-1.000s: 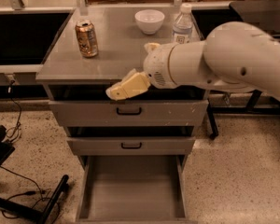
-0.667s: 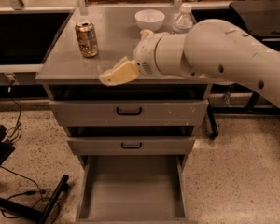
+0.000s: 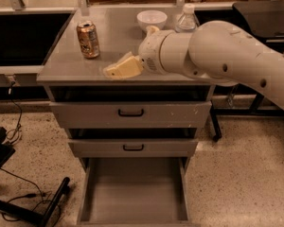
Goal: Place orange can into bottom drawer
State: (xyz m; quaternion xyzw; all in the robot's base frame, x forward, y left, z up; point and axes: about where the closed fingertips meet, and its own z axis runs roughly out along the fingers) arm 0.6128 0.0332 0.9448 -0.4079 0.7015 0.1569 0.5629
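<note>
The orange can [image 3: 88, 39] stands upright on the grey cabinet top [image 3: 66, 65], at its left. My gripper [image 3: 114, 70] hangs just above the cabinet top, a little right of and nearer than the can, apart from it. Its cream fingers [image 3: 125, 66] point left toward the can. The bottom drawer [image 3: 132, 193] is pulled open below, with a plain grey floor and nothing in it.
A white bowl [image 3: 151, 19] and a clear water bottle [image 3: 186, 19] stand at the back of the top, partly behind my arm [image 3: 217, 51]. Two shallower drawers with black handles [image 3: 131, 112] sit closed above the open one. Black cables and a stand [image 3: 42, 207] lie on the floor left.
My arm has swung left and back over the cabinet top, bringing the gripper from the front edge closer to the can. The can has not moved.
</note>
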